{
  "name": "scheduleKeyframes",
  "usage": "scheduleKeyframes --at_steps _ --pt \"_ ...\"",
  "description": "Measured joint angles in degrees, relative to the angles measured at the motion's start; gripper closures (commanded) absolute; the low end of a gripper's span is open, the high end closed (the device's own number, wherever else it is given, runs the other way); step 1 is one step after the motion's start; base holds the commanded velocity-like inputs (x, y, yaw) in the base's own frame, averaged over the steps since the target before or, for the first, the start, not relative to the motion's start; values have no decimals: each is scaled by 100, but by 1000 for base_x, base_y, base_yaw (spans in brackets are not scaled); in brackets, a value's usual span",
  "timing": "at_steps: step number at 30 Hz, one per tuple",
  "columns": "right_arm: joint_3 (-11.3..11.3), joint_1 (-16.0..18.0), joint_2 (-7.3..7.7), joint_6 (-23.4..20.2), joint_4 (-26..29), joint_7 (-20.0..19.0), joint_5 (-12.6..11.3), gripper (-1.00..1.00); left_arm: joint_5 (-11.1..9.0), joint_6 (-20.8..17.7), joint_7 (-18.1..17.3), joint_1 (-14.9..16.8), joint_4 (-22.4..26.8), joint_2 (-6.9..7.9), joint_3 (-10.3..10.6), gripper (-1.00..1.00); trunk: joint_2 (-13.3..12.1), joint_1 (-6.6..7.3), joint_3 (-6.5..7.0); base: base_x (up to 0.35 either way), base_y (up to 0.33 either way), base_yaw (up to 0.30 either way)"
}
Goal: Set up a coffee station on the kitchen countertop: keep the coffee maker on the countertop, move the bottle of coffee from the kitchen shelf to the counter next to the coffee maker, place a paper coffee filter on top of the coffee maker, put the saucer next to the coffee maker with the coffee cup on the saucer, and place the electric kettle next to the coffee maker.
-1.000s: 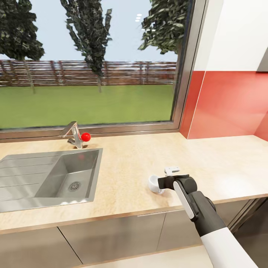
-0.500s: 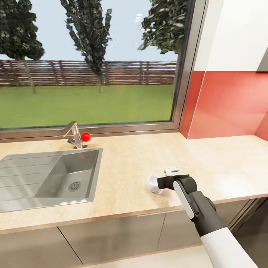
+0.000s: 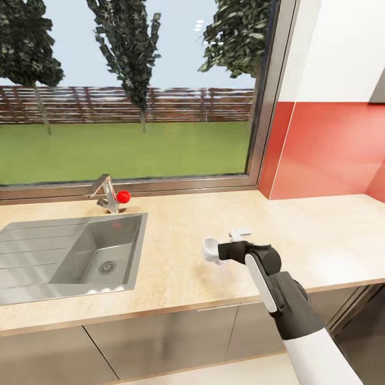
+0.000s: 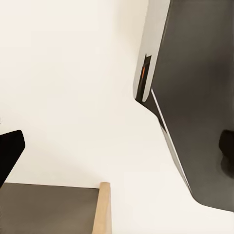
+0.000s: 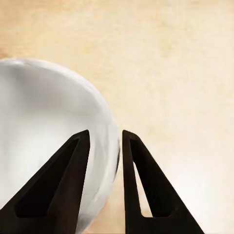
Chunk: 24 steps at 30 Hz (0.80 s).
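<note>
White glazed coffee cup (image 3: 211, 250) pinched by its rim, lower centre of frame, raised over the countertop (image 3: 176, 251).
Right gripper (image 5: 103, 146) clenches one thin, smooth, curved wall; judged risk: the slick glaze slips or the cup swings, dropping onto hard speckled laminate beside the steel sink (image 3: 69, 254). Left pincer's state cannot be told.

I see a steel sink (image 3: 32, 251) set in the beige counter (image 3: 321, 235), a faucet (image 3: 107, 195) with red knob (image 3: 123, 197) behind it, a window (image 3: 133, 91), red backsplash (image 3: 331, 149).
</note>
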<state>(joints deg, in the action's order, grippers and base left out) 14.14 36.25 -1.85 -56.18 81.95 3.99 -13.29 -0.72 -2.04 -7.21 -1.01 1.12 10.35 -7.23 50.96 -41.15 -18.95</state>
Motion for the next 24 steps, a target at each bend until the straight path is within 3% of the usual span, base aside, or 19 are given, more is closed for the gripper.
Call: scheduleKeyframes --at_steps 3,6,20,21,24 --pt "4 0 -178 0 170 -1 32 100 -1 3 0 -6 0 5 0 -100 0 0 0 0 0 0" --pt "-14 0 -258 14 329 -26 52 100 -6 5 0 -9 0 2 -1 -100 0 0 0 0 0 0" --pt "-20 0 -197 76 388 -49 49 100 0 10 0 -9 16 -55 -8 -100 0 0 0 0 0 21" --pt "0 0 -200 76 389 -55 42 100 -14 271 0 -9 7 -63 -23 -100 0 0 0 0 0 272" --pt "5 0 -200 76 393 -51 48 100 -15 381 1 -9 4 -67 -25 -100 0 0 0 0 0 275"
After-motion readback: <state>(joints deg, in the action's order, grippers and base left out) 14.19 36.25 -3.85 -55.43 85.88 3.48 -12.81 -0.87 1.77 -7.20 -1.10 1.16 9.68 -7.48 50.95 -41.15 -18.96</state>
